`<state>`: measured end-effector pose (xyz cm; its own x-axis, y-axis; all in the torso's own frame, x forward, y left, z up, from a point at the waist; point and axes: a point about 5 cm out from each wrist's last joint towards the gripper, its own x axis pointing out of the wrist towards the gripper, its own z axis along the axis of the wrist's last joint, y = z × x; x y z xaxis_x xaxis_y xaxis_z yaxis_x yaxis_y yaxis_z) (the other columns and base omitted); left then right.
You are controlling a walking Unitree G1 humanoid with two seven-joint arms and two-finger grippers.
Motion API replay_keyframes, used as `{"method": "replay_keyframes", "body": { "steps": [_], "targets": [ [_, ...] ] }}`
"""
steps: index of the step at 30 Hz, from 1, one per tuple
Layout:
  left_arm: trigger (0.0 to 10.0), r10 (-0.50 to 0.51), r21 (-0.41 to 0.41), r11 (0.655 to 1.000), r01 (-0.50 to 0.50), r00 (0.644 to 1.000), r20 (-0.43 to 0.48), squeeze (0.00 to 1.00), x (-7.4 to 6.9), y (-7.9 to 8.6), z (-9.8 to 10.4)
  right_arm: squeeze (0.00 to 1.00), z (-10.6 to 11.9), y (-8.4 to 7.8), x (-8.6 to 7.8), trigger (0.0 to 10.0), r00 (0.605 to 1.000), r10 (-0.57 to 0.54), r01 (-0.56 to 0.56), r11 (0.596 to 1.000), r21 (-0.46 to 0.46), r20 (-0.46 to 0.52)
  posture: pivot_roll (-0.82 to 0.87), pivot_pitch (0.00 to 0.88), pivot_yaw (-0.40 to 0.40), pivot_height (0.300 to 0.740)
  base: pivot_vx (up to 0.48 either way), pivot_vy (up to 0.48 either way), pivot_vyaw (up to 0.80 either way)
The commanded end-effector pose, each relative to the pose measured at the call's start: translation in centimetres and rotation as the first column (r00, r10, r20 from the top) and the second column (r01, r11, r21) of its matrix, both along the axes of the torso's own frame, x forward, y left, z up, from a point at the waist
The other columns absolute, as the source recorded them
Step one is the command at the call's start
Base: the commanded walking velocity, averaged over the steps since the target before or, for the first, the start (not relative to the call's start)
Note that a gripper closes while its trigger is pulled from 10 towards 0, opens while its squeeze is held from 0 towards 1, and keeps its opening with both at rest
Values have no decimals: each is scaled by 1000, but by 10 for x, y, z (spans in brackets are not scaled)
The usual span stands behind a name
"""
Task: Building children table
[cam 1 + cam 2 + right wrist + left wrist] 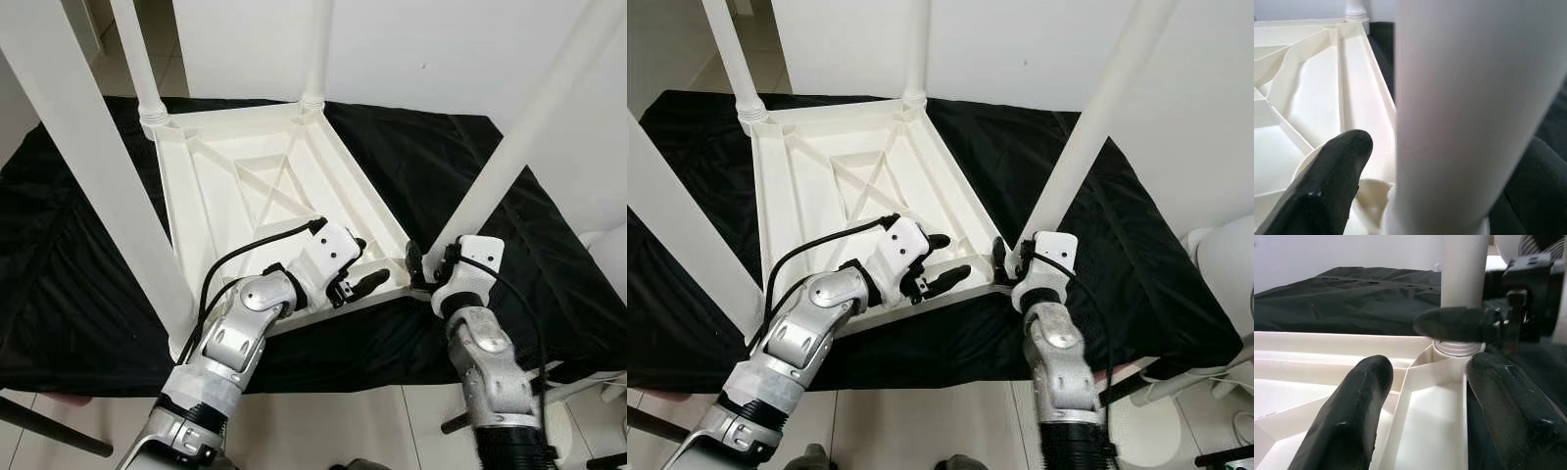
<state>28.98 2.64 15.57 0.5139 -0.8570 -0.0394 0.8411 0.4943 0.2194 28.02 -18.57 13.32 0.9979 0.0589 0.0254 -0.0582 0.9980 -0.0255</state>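
Table: the white plastic table top (pixel 265 186) lies upside down on the black cloth (pixel 59 255), 4 legs pointing up.
Near-right leg (pixel 509 147): stands in its corner socket.
Right gripper (pixel 1011 259): fingers either side of that leg's base, open, not clenched on it.
Left gripper (pixel 358 279): spread, empty, over the near rim beside that corner.
Handling: looks light, stiff, smooth and likely slippery; best gripped low, by the socket.
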Motion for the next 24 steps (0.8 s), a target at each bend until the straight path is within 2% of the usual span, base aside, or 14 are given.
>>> {"method": "replay_keyframes", "body": {
  "steps": [1,5,7,9,11,12,13,14,15,20,24],
  "targets": [
    [10000,43,-4,999,-43,999,13,0,4,0,4,0,-2,-2,-2,10000,998,67,-67,997,-23,-7,39,0,-61,740,0,0,0],
    [10000,44,-2,999,-44,999,13,0,4,1,3,0,0,-12,0,10000,970,242,-245,964,-100,-36,36,0,-58,740,0,0,0],
    [10000,44,-2,999,-44,999,13,0,4,1,3,0,0,-12,0,10000,970,242,-245,964,-100,-36,36,0,-58,740,0,0,0],
    [10000,41,-1,999,-41,999,13,0,4,0,3,0,-1,-14,3,10000,941,332,-336,935,-111,-61,34,0,-54,740,0,0,0],
    [10000,39,-1,999,-39,999,13,0,4,0,3,0,-1,-14,6,10000,927,367,-374,920,-118,-73,34,0,-53,740,0,0,0],
    [10000,37,-1,999,-37,999,14,0,4,-1,4,0,-1,-15,10,7882,918,386,-395,907,-146,-89,34,0,-53,740,0,0,0],
    [10000,37,-1,999,-37,999,14,0,4,-1,4,0,-1,-15,10,7882,918,386,-395,907,-146,-89,34,0,-53,740,0,0,0],
    [10000,36,-1,999,-36,999,15,0,5,-1,4,0,-1,-15,15,4314,913,396,-408,899,-159,-98,34,0,-49,740,0,0,0],
    [10000,35,-1,999,-35,999,17,0,5,-1,4,0,-1,-17,19,0,912,397,-410,896,-170,-109,36,0,-49,740,0,0,0],
    [10000,34,0,999,-34,999,20,0,5,-1,5,0,-4,-18,24,0,906,402,-420,891,-171,-129,39,0,-50,740,0,0,0],
    [10000,42,1,999,-42,999,24,0,6,1,6,0,-12,-19,22,0,891,423,-447,881,-155,-168,53,0,-57,740,0,0,0]
  ]
}}
